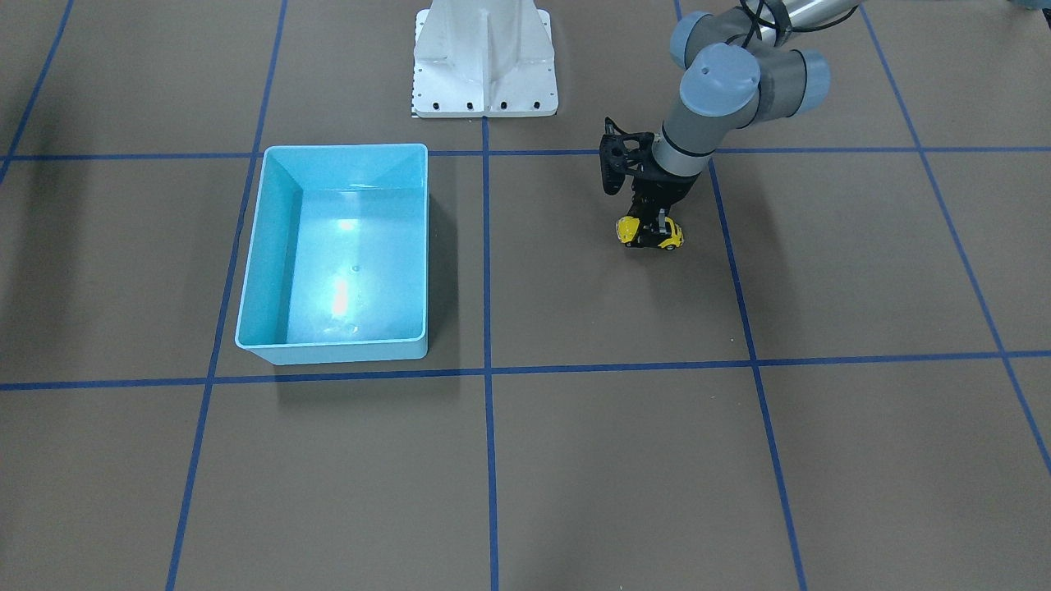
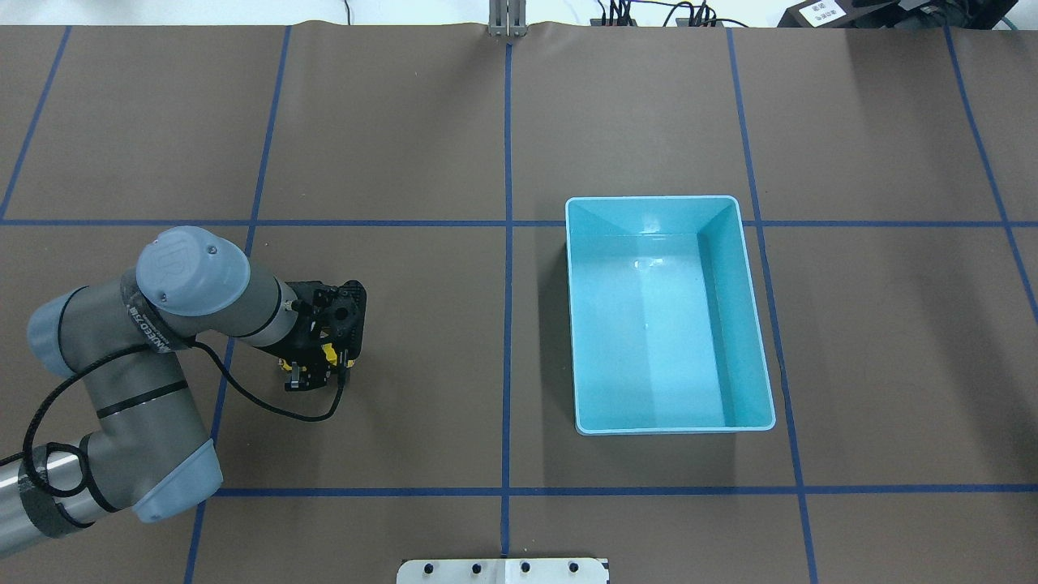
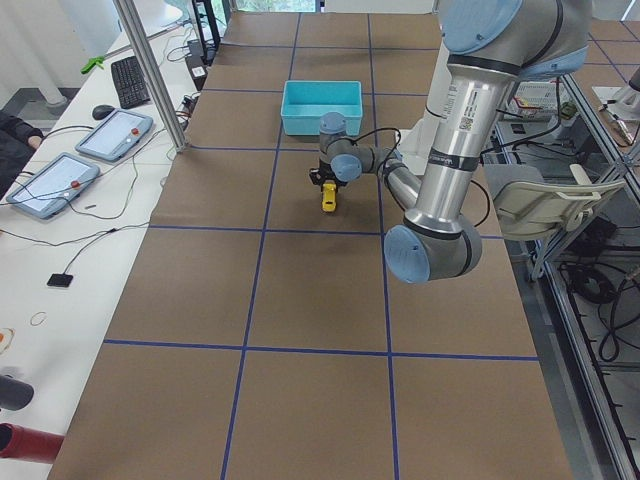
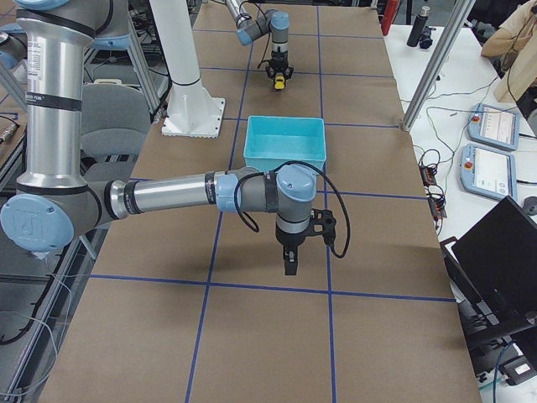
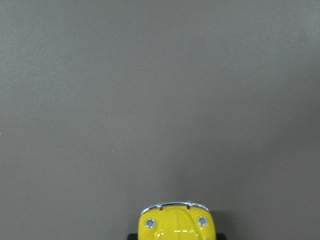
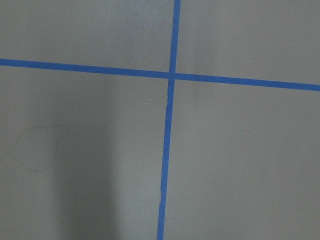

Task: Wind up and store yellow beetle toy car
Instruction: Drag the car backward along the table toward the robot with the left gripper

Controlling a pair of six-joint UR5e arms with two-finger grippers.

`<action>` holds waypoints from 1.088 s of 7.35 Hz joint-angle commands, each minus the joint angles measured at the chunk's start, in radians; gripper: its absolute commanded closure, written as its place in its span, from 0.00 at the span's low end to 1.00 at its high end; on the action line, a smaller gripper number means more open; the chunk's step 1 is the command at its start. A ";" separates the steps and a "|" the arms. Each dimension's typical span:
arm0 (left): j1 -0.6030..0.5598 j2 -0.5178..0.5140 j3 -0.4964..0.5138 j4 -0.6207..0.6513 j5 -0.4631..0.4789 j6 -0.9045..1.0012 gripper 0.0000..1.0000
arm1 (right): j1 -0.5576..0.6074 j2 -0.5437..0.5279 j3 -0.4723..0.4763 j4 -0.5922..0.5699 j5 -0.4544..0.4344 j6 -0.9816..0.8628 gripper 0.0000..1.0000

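The yellow beetle toy car (image 1: 649, 233) stands on the brown table to the robot's left of the centre line. My left gripper (image 1: 655, 226) comes down over it with its fingers closed on the car's sides. From overhead only a bit of yellow (image 2: 329, 354) shows under the gripper (image 2: 318, 365). The left wrist view shows the car's rounded end (image 5: 175, 226) at the bottom edge, on bare table. My right gripper (image 4: 290, 262) shows only in the exterior right view, hanging over bare table near the robot's right end; I cannot tell whether it is open or shut.
An empty light-blue bin (image 1: 271, 246) stands on the robot's right half of the table (image 2: 714, 324), well apart from the car. The white robot base (image 1: 484, 61) sits at the table's near edge. Blue tape lines (image 6: 170, 125) cross the mat.
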 commanded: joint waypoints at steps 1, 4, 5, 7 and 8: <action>-0.010 0.001 0.018 -0.009 -0.030 -0.001 0.91 | 0.000 0.000 0.000 0.000 0.000 0.000 0.00; -0.021 0.030 0.024 -0.044 -0.060 -0.001 0.91 | 0.000 0.000 0.000 0.000 0.000 0.000 0.00; -0.022 0.053 0.024 -0.078 -0.076 -0.003 0.91 | 0.000 0.000 0.000 0.000 0.000 0.000 0.00; -0.039 0.098 0.023 -0.119 -0.105 -0.001 0.91 | 0.000 0.000 0.000 0.000 0.000 0.000 0.00; -0.057 0.124 0.023 -0.150 -0.131 0.003 0.91 | 0.000 0.000 0.001 0.000 0.000 0.000 0.00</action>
